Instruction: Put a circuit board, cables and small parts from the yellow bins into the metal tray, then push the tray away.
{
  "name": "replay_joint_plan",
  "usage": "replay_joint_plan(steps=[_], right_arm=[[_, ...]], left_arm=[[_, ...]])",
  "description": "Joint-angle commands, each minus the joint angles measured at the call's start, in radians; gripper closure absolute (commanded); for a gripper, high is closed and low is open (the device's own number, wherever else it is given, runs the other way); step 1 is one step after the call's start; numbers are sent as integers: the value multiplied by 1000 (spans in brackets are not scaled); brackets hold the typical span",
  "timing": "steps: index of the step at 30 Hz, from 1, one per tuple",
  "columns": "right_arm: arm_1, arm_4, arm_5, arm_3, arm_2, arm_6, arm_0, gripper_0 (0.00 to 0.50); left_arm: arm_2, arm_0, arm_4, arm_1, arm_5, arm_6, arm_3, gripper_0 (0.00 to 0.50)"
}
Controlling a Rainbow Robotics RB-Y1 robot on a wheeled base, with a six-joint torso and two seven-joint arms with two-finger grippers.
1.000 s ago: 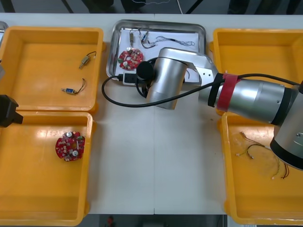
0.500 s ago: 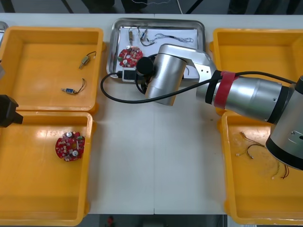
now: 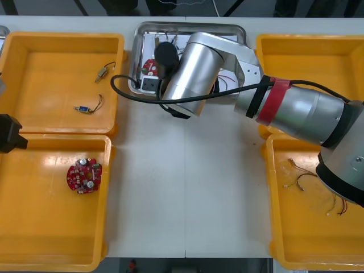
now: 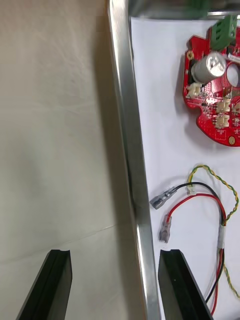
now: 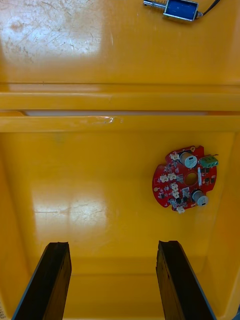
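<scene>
Front view, from your left: the left gripper (image 5: 112,245) hangs with fingers spread and empty over the near left yellow bin (image 5: 100,175), where a red circuit board (image 5: 185,177) lies. Farther right, the metal tray (image 4: 125,125) holds a second board (image 4: 212,100) and a red and yellow cable (image 4: 215,200). Your right gripper (image 4: 112,252), fingers apart and holding nothing, straddles the tray's rim, with one finger over the table (image 4: 60,125).

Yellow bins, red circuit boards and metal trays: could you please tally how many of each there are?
Yellow bins: 4
Red circuit boards: 2
Metal tray: 1
Total: 7
</scene>
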Motion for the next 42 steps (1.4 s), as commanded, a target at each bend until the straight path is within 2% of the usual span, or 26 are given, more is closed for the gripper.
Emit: replay_joint_plan(steps=[1,12,14,15,19,25,33,42], right_arm=[[17,21,122,-156,-132,7,64,0],[17,58,513,-506,-330,-32,250,0],[16,62,610,-584,-376,-81,293,0],[14,61,625,-625,-402,-105,313,0],[10,64,625,-743,-481,-196,380,0],[-33,53,625,-923,-565,-340,485,0],[-152,-70,625,-1104,-728,-550,681,0],[-297,-176,625,-1191,-905,-727,860,0]], left_arm=[[34,16,-2,21,6,-48,-25,0],[34,16,-2,21,6,-48,-25,0],[34,16,-2,21,6,-48,-25,0],[34,16,-2,21,6,-48,-25,0],[34,16,-2,21,6,-48,-25,0],[34,16,-2,21,6,-48,-25,0],[34,16,-2,21,6,-48,-25,0],[34,16,-2,21,6,-48,-25,0]])
